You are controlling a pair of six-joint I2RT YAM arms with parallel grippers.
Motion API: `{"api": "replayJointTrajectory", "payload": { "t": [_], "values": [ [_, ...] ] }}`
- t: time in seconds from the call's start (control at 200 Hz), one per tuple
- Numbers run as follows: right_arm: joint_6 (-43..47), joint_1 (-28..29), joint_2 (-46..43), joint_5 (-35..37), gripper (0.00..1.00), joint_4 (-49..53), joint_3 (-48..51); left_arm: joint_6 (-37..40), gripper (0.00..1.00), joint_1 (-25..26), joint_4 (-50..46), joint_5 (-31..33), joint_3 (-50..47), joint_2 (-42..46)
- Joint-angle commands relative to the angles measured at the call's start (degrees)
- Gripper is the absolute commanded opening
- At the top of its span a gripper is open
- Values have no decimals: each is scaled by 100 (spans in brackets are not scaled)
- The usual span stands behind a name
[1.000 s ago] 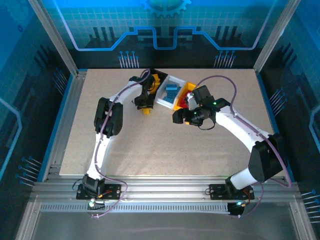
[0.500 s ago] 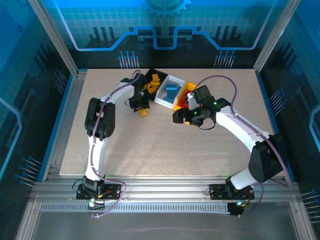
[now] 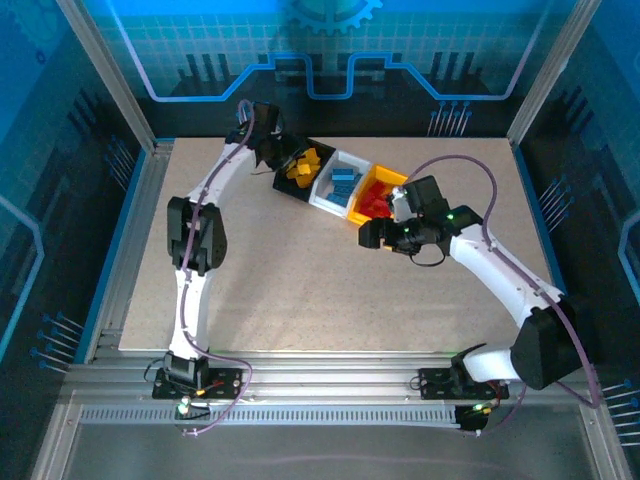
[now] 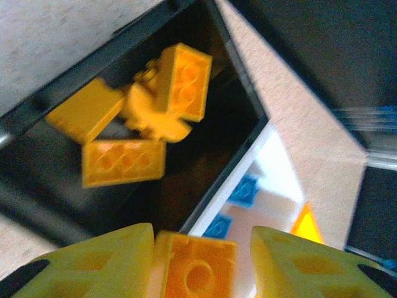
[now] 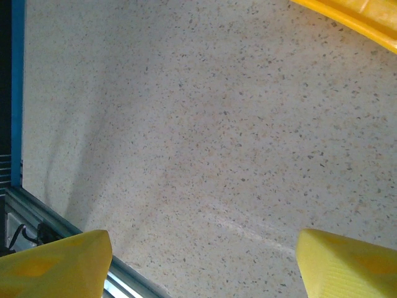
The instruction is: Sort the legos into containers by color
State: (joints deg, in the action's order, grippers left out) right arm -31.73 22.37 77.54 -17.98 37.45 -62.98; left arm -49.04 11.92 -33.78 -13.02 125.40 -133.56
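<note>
1. The left pincer [image 4: 201,245] is hanging over the black bin [image 4: 205,155], at the left end of the row in the upper middle of the overhead frame. An orange-yellow brick [image 4: 195,270] is sitting between its fingers with a thin gap showing on one side. Whether it is clamped cannot be told.
2. The right pincer [image 5: 201,248] is standing wide apart, holding nothing, over bare bench [image 5: 186,124] just below the yellow bin [image 3: 388,176].
3. In the black bin orange-yellow legos [image 4: 124,162] are lying. Blue legos [image 3: 343,182] are lying in the white bin [image 3: 325,203], and red legos [image 3: 372,207] in the yellow bin.
4. Judgement: the bricks are looking light, rigid and smooth-sided. Gripping across two flat opposite walls is advisable, since studs and corners are likely to slip.
5. No brand, label or writing is showing legibly.
</note>
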Motion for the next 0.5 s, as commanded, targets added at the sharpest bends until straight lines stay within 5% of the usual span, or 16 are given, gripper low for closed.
{"api": "replayJointTrajectory", "payload": {
  "t": [0.0,0.245,0.495],
  "values": [
    [-113,-113,-151,65,79,-45,140,-633,61,-110,-45,-205,665,-619],
    [-191,-137,-149,47,79,-176,207,-557,66,-173,-173,-197,858,-612],
    [-238,-105,-63,165,82,-248,38,419,67,-182,-374,-175,-119,388]
  ]
}}
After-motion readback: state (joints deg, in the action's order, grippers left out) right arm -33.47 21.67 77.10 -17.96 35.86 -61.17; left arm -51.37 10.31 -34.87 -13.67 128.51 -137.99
